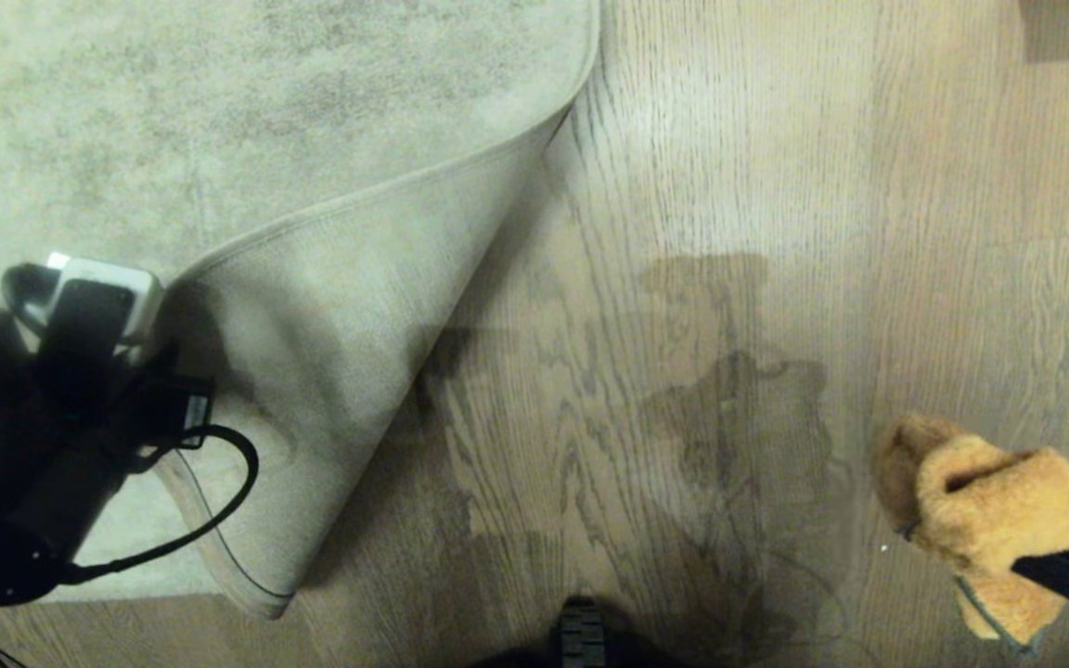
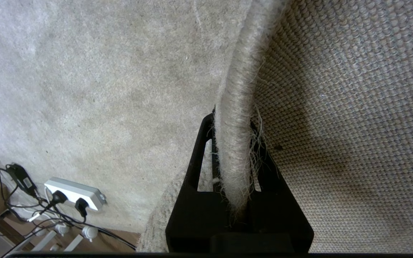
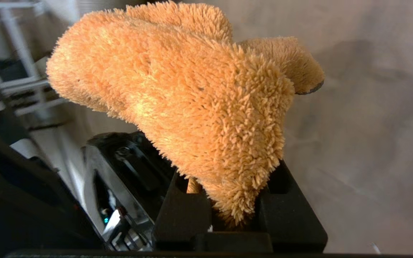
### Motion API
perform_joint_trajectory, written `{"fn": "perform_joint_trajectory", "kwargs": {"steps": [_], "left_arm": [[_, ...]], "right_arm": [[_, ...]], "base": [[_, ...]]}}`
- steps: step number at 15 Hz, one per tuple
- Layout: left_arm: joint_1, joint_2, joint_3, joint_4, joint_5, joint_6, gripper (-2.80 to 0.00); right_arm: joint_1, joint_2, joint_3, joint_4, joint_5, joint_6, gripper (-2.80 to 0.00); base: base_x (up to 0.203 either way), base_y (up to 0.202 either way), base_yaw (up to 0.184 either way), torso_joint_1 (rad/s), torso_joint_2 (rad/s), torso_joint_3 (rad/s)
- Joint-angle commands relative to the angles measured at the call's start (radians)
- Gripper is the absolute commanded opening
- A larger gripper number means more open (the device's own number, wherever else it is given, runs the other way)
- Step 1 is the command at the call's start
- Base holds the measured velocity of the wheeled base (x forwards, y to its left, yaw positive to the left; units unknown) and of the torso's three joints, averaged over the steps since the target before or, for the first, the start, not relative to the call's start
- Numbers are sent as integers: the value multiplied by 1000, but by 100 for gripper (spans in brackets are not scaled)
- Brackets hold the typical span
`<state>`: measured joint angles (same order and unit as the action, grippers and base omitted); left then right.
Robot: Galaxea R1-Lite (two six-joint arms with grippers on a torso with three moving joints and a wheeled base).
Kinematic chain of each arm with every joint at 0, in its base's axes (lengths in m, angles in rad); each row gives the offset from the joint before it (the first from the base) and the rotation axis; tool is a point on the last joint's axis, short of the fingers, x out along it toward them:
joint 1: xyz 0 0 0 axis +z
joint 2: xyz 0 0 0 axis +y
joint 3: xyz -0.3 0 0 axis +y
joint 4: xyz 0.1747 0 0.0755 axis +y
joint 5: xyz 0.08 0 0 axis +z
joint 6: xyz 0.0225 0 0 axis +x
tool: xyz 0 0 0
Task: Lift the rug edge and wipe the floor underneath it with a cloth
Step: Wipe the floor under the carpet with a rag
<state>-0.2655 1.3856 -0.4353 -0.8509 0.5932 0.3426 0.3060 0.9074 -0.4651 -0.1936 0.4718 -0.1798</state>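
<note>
The pale grey rug [image 1: 219, 111] covers the upper left, and its near corner is folded up and back so the plain beige backing [image 1: 340, 353] faces me. At the left, my left gripper [image 1: 159, 390] is shut on the rug edge. In the left wrist view the fuzzy bound rug edge [image 2: 240, 71] runs between the black fingers [image 2: 195, 161] of the left gripper [image 2: 232, 122]. Bare wood floor [image 1: 683, 278] lies exposed beside the fold. At the lower right, my right gripper [image 1: 1063, 566] [image 3: 228, 168] is shut on the orange fuzzy cloth [image 1: 989, 501] [image 3: 192, 89], which hangs above the floor.
A white power strip [image 2: 74, 193] with plugs and tangled cables lies at the rug's far side. A black cable [image 1: 219, 501] loops from my left arm over the backing. Part of my base [image 1: 581, 635] shows at the bottom centre. A metal rack [image 3: 13, 71] stands behind the cloth.
</note>
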Motion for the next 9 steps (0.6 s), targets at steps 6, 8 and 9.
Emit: {"fn": "perform_joint_trajectory", "kwargs": {"steps": [6, 8, 9], "left_arm": [[0, 23, -2, -5, 4, 0, -280], [0, 29, -3, -5, 4, 0, -280], [0, 33, -3, -5, 4, 0, -280]], "right_arm": [[233, 431, -31, -304, -15, -5, -280], [284, 556, -54, -414, -69, -6, -280], [310, 624, -72, -477, -93, -6, -280]], "base": [[0, 0, 0, 0, 0, 0], [0, 0, 0, 0, 0, 0], [0, 0, 0, 0, 0, 0]]}}
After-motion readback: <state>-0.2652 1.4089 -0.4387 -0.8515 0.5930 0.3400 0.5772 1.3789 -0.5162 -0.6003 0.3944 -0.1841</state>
